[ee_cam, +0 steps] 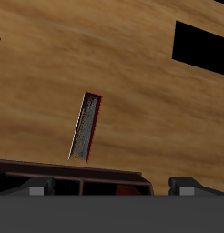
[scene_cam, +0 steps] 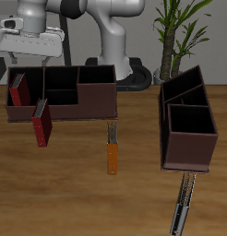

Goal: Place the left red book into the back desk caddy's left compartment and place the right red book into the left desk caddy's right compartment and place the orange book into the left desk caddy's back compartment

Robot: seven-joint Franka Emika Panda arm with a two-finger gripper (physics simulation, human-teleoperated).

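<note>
Gripper [scene_cam: 32, 48], apparently open and empty, hangs above the back desk caddy [scene_cam: 83, 100]; one red book [scene_cam: 41, 123] stands just forward, upright against its front wall.

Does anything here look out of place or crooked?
One red book stands on edge on the table just outside the back caddy; a second red book sticks up, slightly tilted, from its end compartment. The orange book and striped book lie loose.
</note>
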